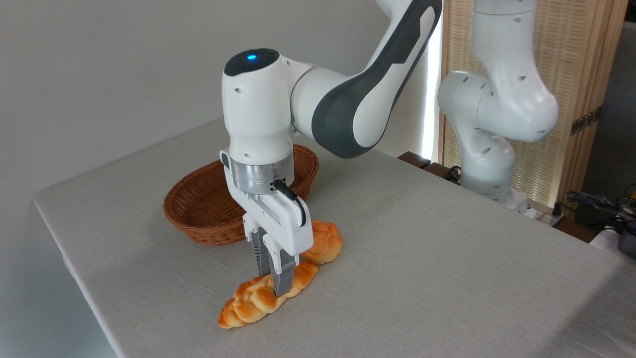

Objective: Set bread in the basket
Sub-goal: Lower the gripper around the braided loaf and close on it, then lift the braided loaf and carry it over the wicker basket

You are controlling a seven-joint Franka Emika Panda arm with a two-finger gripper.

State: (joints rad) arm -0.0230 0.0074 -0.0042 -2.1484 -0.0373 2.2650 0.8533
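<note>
Gripper (pixel 272 278) pointed straight down at lower centre, fingers narrowly parted and straddling the middle of the bread (pixel 263 297), pads against its sides. Bread lay flat on the table (pixel 422 258). Small bun (pixel 325 242) sat just behind it. Basket (pixel 208 209) stood further back, upper left of gripper.

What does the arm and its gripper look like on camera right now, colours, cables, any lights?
The arm is glossy white with dark grey panels at the joints. Its wrist has a black cap with a lit blue light and a silver metal ring below. A short black cable loops down to the white gripper body, which ends in two grey ribbed fingers.
</note>
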